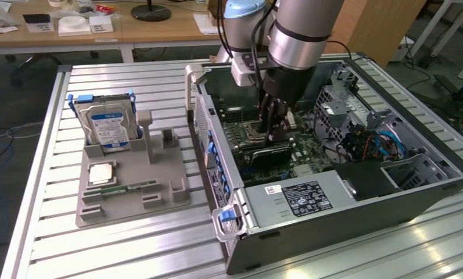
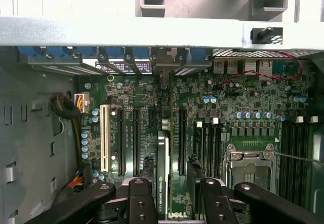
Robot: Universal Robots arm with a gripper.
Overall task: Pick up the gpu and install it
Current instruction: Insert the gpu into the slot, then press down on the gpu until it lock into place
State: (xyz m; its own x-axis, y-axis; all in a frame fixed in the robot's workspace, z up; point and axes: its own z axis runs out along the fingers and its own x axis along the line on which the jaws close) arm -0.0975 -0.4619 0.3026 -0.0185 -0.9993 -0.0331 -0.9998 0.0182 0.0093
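The gpu (image 2: pixel 163 173) stands on edge among the expansion slots of the motherboard (image 2: pixel 212 107). Its thin black top edge carries a small label, and a green strip runs beside it. My gripper (image 2: pixel 175 186) hangs right over the card, open, with one black finger (image 2: pixel 139 193) on each side and a small gap to the card on both. In the exterior view the arm reaches down into the open computer case (image 1: pixel 332 197). There the gripper (image 1: pixel 276 136) sits just above the dark card (image 1: pixel 264 152) near the middle of the board.
A grey parts holder (image 1: pixel 130 197) on the slatted table holds a silver hard drive with a blue label (image 1: pixel 108 125), a processor chip (image 1: pixel 99 173) and a green memory stick (image 1: pixel 126 188). Inside the case are the processor socket (image 2: pixel 248 158), a white slot (image 2: pixel 104 138) and the drive cage (image 1: pixel 347 104).
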